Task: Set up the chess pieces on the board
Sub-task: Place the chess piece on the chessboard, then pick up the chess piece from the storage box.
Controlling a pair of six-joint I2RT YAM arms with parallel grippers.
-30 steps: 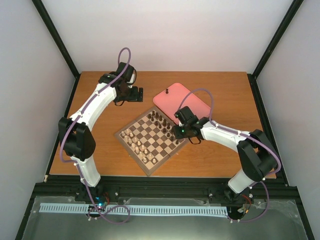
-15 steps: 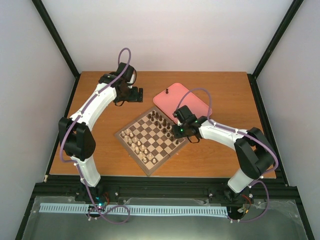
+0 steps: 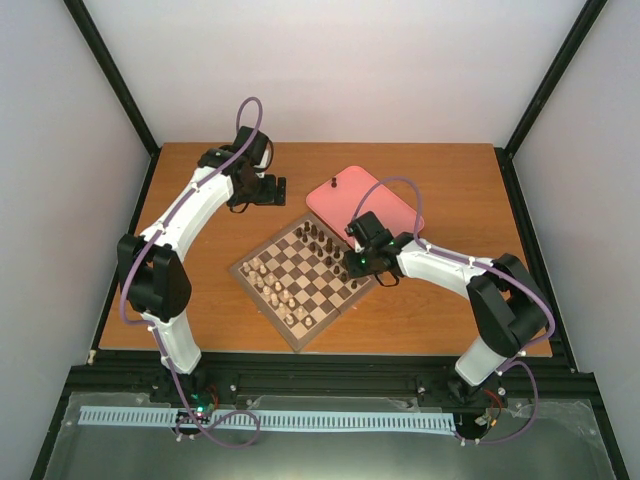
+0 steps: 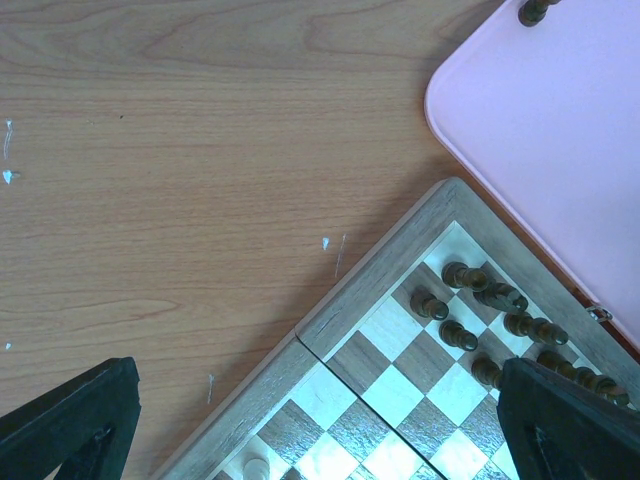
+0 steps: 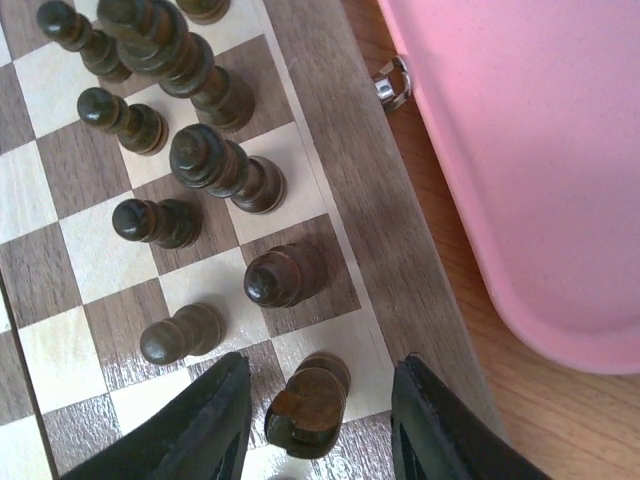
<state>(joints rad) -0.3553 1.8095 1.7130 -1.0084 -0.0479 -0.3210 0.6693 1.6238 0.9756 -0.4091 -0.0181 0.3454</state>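
Right end effector (image 5: pixel 322 368), fingers (image 5: pixel 215 420) apart astride dark chess piece (image 5: pixel 305 408), at board (image 5: pixel 345 200) edge, pink tray (image 5: pixel 520 150) beside.

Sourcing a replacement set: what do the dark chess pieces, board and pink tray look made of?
Dark chess pieces: seemingly turned wood, dark stain, soft sheen on the rounded tops. Board: wood, grain visible in border and squares, satin finish. Pink tray: probably moulded plastic, uniform colour, rounded rim, matt.

Table (image 3: pixel 450 180): board (image 3: pixel 312 275) is set centrally; tray (image 3: pixel 350 190) is placed just behind it, right. Dark pieces (image 3: pixel 325 245) are lined on the board's far-right side; single piece (image 3: pixel 334 184) is stood on the tray.
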